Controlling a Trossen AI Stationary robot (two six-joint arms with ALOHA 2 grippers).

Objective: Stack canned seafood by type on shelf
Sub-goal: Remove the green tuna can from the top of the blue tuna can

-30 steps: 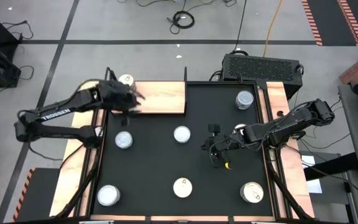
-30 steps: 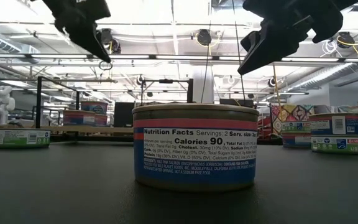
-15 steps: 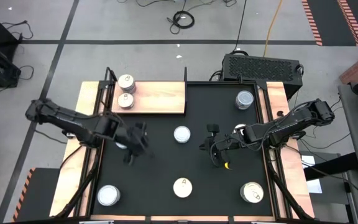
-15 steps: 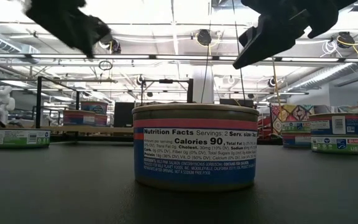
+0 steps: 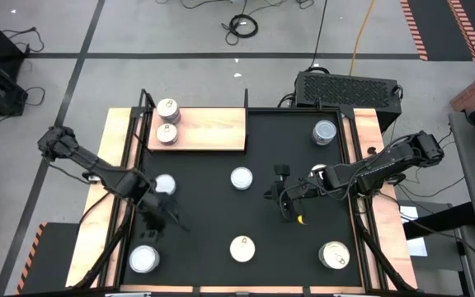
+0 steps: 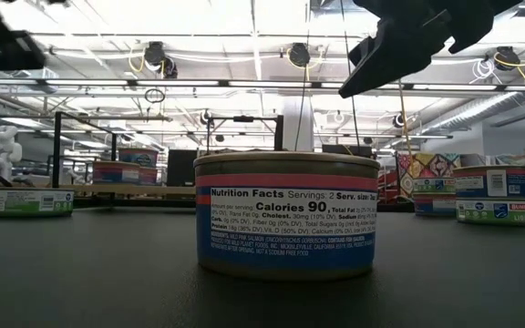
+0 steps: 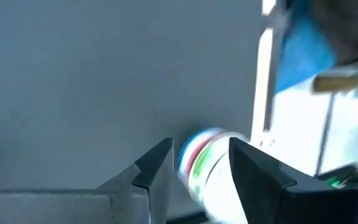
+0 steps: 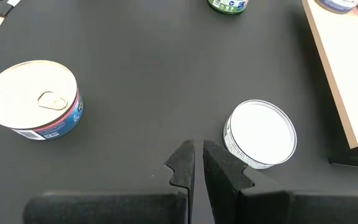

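The left gripper (image 5: 157, 216) hovers low at the mat's left side, fingers parted, between two cans. The right gripper (image 5: 284, 200), fingers closed empty, waits mid-bench. Three cans (image 5: 167, 120) sit on the shelf (image 5: 213, 129).

Silver-lidded cans (image 5: 325, 131) and cream-lidded cans (image 5: 242, 247) dot a black mat (image 5: 221, 210), with the pale wood-grain shelf (image 5: 213, 128) at 11 o'clock. The nearest can (image 6: 286, 214) wears red, white and blue bands with white nutrition lettering; another can (image 6: 30, 202) at its 9 o'clock carries a green base stripe.
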